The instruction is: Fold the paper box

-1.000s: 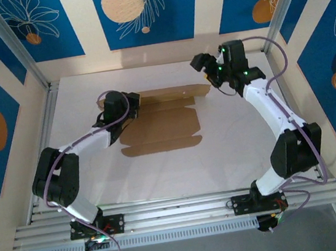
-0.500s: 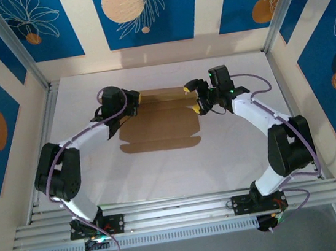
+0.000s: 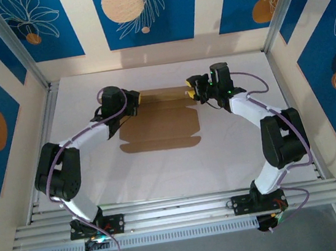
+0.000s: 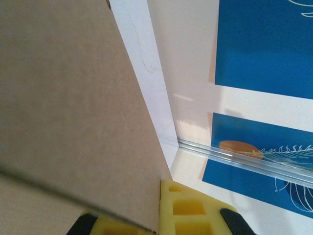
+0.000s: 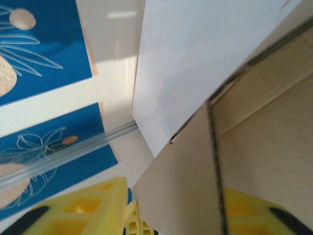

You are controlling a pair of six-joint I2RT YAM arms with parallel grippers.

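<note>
The right pincer [image 3: 192, 89], spread a moment ago, has swung in and is closing on the right end of the raised far flap of the paper box [image 3: 159, 126]. The left pincer [image 3: 135, 99] pinches its left end. The box lies mid-surface [image 3: 233, 148], the flap seemingly ready for folding.

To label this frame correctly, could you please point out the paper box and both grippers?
paper box [image 3: 159, 125]: top external view, middle of its flat panel.
left gripper [image 3: 137, 98]: top external view, between its fingertips, at the box's far-left corner.
right gripper [image 3: 190, 89]: top external view, between its fingertips, at the box's far-right corner.
</note>
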